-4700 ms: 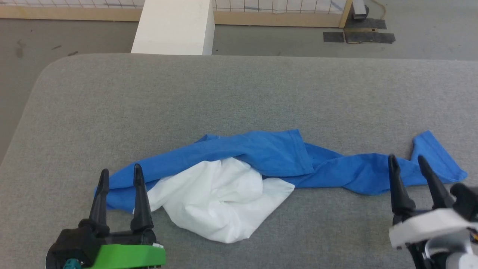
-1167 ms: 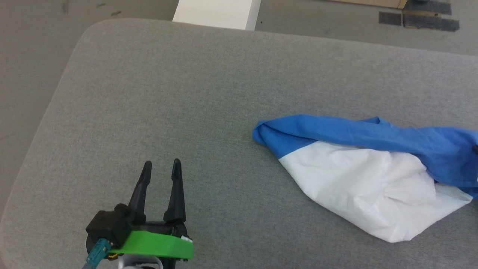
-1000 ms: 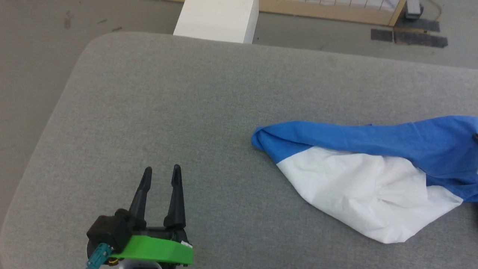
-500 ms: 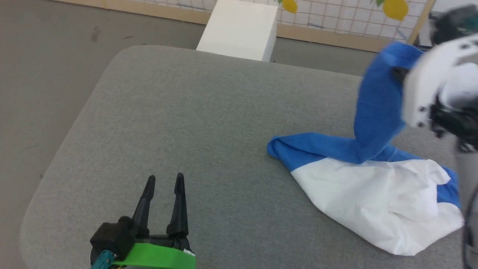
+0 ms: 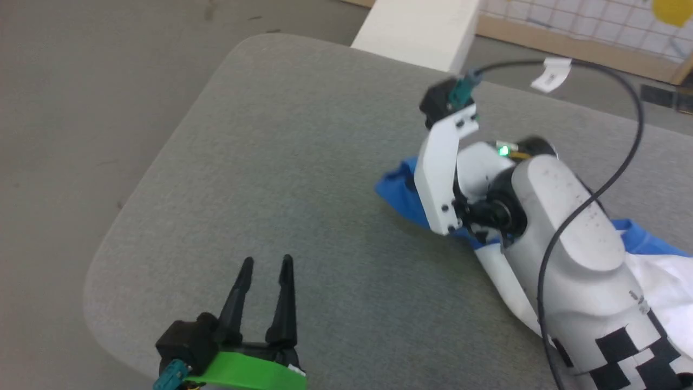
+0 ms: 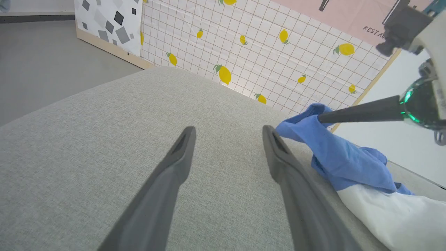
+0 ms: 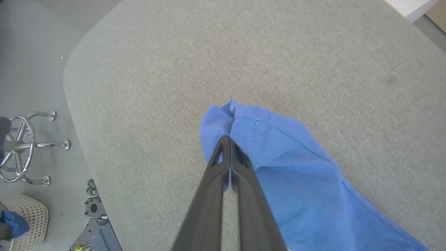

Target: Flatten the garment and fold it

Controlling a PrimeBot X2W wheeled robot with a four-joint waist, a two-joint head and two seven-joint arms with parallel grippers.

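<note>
The garment (image 7: 296, 174) lies bunched on the grey padded table (image 5: 270, 135), its blue sleeve cloth uppermost and its white body (image 6: 400, 216) trailing towards me. My right gripper (image 7: 227, 143) is shut on a fold of the blue sleeve and holds it well above the table at the garment's left end. In the left wrist view the right gripper (image 6: 322, 118) comes in from the right, tips buried in the blue cloth. In the head view my right wrist (image 5: 460, 162) covers much of the garment (image 5: 398, 189). My left gripper (image 5: 267, 265) hovers open over bare table at the lower left, apart from the cloth.
A white box (image 5: 422, 27) stands on the floor beyond the table's far edge. A lemon-patterned panel (image 6: 244, 45) runs behind it. The table's rounded left corner (image 7: 75, 69) drops to the floor, where a chrome stool base (image 7: 21, 146) and a pale basket (image 7: 24, 216) stand.
The head camera has shifted. My right arm has swung down and to the left, carrying the raised blue sleeve across the garment to its left end. The left gripper has stayed open in place.
</note>
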